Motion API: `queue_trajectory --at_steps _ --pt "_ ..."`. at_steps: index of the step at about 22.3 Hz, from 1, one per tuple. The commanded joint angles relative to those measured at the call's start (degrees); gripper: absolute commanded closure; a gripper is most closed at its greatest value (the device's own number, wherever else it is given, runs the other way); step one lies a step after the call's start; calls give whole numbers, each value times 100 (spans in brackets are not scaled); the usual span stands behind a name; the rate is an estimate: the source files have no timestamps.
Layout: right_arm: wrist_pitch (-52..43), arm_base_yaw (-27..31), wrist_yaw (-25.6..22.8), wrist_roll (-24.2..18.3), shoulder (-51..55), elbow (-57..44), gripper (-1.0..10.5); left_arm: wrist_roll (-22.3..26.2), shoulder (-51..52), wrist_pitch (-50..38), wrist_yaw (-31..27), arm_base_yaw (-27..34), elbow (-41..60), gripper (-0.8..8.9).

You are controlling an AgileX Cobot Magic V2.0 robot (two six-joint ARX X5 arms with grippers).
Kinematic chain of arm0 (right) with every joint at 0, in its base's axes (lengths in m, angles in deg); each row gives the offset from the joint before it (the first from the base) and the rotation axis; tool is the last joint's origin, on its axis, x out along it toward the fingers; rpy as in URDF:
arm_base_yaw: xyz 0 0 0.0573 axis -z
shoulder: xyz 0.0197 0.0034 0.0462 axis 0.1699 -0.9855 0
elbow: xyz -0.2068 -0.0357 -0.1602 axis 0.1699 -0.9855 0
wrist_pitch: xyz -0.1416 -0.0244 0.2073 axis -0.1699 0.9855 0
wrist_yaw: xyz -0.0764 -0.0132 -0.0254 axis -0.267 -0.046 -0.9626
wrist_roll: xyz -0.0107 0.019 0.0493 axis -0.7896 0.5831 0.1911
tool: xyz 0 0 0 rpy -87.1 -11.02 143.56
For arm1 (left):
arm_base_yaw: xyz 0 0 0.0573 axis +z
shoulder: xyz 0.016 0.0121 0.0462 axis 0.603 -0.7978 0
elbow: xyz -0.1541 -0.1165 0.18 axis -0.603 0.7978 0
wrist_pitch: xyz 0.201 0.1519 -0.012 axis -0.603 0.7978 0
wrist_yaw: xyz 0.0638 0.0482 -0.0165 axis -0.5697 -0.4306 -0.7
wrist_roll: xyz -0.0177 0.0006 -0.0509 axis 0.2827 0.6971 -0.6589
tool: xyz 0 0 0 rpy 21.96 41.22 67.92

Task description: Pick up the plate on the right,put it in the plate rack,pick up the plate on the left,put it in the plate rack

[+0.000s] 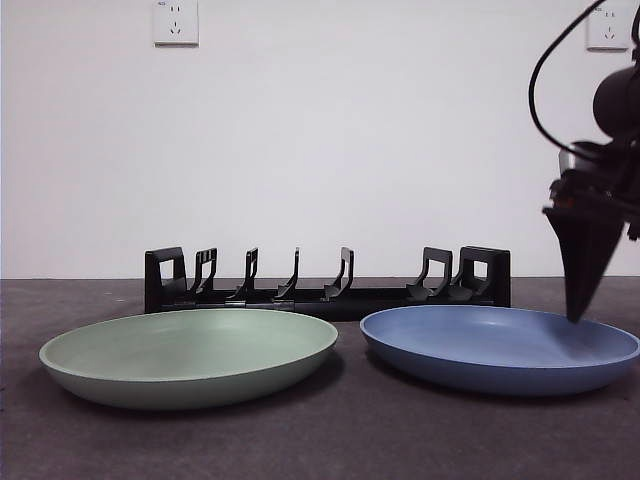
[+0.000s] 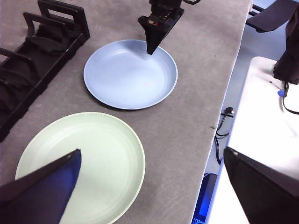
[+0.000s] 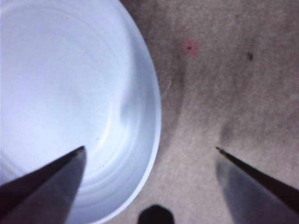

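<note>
Front view: a round blue plastic plate (image 1: 500,348) lies on the grey felt-covered surface (image 1: 340,430) at the right, and a round pale green plastic plate (image 1: 188,357) lies at the left, just apart from it. The long, low black plastic plate rack (image 1: 328,282) with upright hooked dividers stands behind both, holding nothing. The right end effector (image 1: 578,312) points down at the blue plate's outer rim, its jaws spread, one over the plate and one over the surface. The left end effector (image 2: 154,186) hangs above the green plate, jaws wide apart.
</note>
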Motion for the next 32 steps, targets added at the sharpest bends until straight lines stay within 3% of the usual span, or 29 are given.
queue_trajectory --at_steps 1,3,6,13,19,23,32 --pt "-92 -26 -2 24 -170 -2 579 79 -61 -17 -52 -37 7 154" --pt "-146 -33 0 24 -236 -2 621 116 -116 -15 -201 -83 7 154" --pt "-232 -63 4 22 -278 -2 794 149 -184 -15 -511 -168 7 154" --pt "-448 -63 0 22 -278 -2 957 284 -389 -24 -1110 -426 7 154" --pt "-601 -63 0 22 -343 -2 957 549 -669 -168 -1224 -800 7 154" --pt "-501 -50 205 20 -234 61 958 852 -769 -173 -1668 -1093 7 154" --pt "1445 -70 990 -157 802 2061 958 2232 -780 -658 -2997 -1794 7 154"
